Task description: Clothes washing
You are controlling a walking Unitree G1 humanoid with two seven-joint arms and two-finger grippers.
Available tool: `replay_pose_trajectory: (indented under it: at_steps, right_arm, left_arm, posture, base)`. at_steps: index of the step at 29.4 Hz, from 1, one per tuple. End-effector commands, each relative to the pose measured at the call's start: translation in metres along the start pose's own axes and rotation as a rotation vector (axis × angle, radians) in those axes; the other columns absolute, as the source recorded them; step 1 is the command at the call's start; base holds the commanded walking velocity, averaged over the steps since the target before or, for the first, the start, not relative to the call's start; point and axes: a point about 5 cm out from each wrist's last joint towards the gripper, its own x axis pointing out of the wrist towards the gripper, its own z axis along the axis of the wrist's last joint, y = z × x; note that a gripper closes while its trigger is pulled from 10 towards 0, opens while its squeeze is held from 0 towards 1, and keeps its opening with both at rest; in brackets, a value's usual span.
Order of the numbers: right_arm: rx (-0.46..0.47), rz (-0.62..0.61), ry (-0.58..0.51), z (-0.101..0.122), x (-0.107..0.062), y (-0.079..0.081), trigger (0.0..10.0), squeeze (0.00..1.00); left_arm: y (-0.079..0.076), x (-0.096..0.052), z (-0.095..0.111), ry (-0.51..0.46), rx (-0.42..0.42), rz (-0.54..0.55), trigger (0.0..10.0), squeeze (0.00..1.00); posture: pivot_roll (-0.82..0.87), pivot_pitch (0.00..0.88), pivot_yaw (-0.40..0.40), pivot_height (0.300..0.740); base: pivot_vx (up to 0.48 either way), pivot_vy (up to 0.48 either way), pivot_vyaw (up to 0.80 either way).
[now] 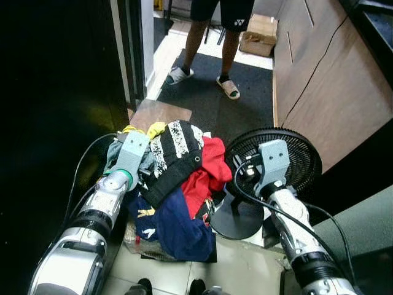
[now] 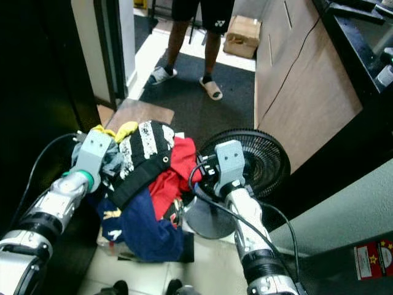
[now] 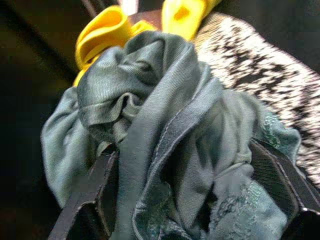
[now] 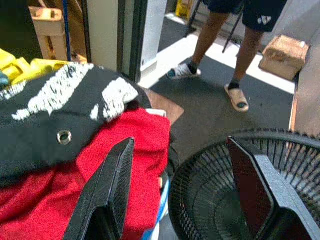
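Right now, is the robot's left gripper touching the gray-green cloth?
Touching. The left wrist view shows the gray-green cloth bunched between the left gripper, its black fingers pressed against the fabric on both sides.

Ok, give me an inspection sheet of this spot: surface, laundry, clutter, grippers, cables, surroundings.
Surface: tiled floor, dark mat beyond.
Job's things: clothes pile; striped black top uppermost, red garment, navy one, yellow piece, grey-green cloth.
Clutter: fan right of the pile.
Grippers: left gripper open around grey-green cloth; right gripper open between pile and fan.
Cables: black cable along right arm.
Surroundings: person standing on mat, cardboard box, wooden cabinets.
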Motion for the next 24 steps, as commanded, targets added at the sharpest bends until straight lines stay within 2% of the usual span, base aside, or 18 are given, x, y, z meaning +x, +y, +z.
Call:
replay_pose_trajectory:
  at_steps: [1,5,10,20,24]
  right_arm:
    - [-0.002,-0.006,0.022,-0.005,-0.004,-0.001,10.0,0.00]
    - [0.000,-0.010,0.024,-0.004,-0.004,-0.002,10.0,0.00]
    - [0.002,-0.010,0.025,-0.003,-0.004,-0.001,10.0,0.00]
    - [0.006,-0.011,0.023,-0.002,-0.003,0.000,10.0,0.00]
    - [0.005,-0.023,0.020,-0.001,-0.002,-0.003,10.0,0.00]
  left_arm:
    - [-0.003,-0.001,-0.011,0.039,-0.011,-0.005,0.0,0.00]
    - [0.007,-0.003,-0.014,0.030,-0.039,0.033,0.0,0.00]
    - [0.011,-0.004,-0.012,0.013,-0.065,0.052,0.0,0.00]
    - [0.014,-0.006,-0.007,-0.029,-0.082,0.048,0.0,0.00]
    - [0.016,-0.013,-0.002,-0.077,-0.091,0.037,0.0,0.00]
  posture:
    - [0.02,0.251,-0.057,0.740]
    - [0.02,0.252,-0.058,0.740]
    - [0.03,0.245,-0.058,0.740]
    - [0.03,0.239,-0.055,0.740]
    - [0.03,0.226,-0.049,0.740]
  base:
    - [0.000,0.000,0.00]
    - [0.000,0.000,0.00]
    - [0.000,0.000,0.00]
    - [0.000,0.000,0.00]
    - [0.000,0.000,0.00]
